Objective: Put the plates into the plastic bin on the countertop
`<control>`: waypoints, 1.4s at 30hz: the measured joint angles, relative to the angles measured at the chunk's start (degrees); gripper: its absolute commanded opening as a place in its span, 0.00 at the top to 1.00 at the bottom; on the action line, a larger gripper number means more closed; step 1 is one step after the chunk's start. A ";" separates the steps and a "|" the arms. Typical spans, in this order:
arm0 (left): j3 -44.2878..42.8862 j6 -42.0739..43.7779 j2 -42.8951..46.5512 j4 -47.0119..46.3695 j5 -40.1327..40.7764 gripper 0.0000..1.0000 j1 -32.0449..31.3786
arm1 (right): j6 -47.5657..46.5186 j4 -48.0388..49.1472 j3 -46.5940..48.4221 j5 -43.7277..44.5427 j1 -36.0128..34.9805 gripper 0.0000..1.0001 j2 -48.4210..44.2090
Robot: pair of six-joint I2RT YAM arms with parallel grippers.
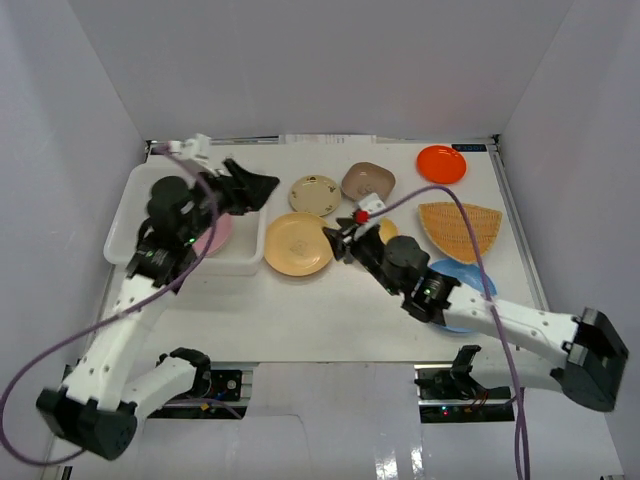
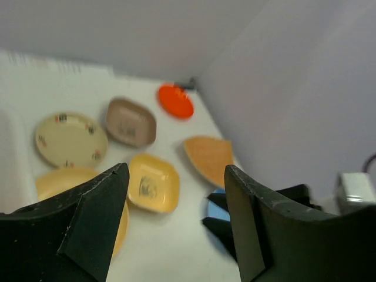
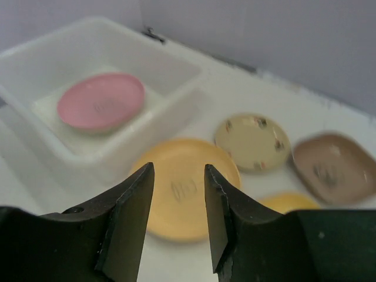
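Plates [image 1: 315, 195] await the translucent white plastic bin [image 3: 88, 50]; my empty, narrowly parted right gripper [image 3: 178, 170] should next pinch the round tan plate [image 1: 297, 245]

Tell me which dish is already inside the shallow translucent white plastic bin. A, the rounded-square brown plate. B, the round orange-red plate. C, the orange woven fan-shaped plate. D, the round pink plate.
D: the round pink plate lies flat on the floor of the shallow translucent white plastic bin, the only dish inside it.
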State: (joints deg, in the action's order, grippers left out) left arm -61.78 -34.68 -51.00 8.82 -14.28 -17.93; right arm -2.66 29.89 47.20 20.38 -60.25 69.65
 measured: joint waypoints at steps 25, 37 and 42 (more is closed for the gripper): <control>-3.04 15.39 -50.69 14.78 27.02 0.17 -32.26 | 30.42 -50.07 -24.57 12.90 19.23 0.34 -23.52; -4.20 17.88 -53.53 13.09 31.50 0.98 -32.30 | 34.86 -51.47 -24.57 11.96 23.15 0.39 -19.91; -3.78 18.51 -50.69 13.60 32.59 1.00 -33.31 | 35.63 -52.24 -24.55 10.58 23.91 0.46 -15.52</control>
State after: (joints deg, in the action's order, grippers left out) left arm -65.56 -16.16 -101.69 22.41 18.31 -51.24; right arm 32.97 -22.35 22.65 30.96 -36.34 54.13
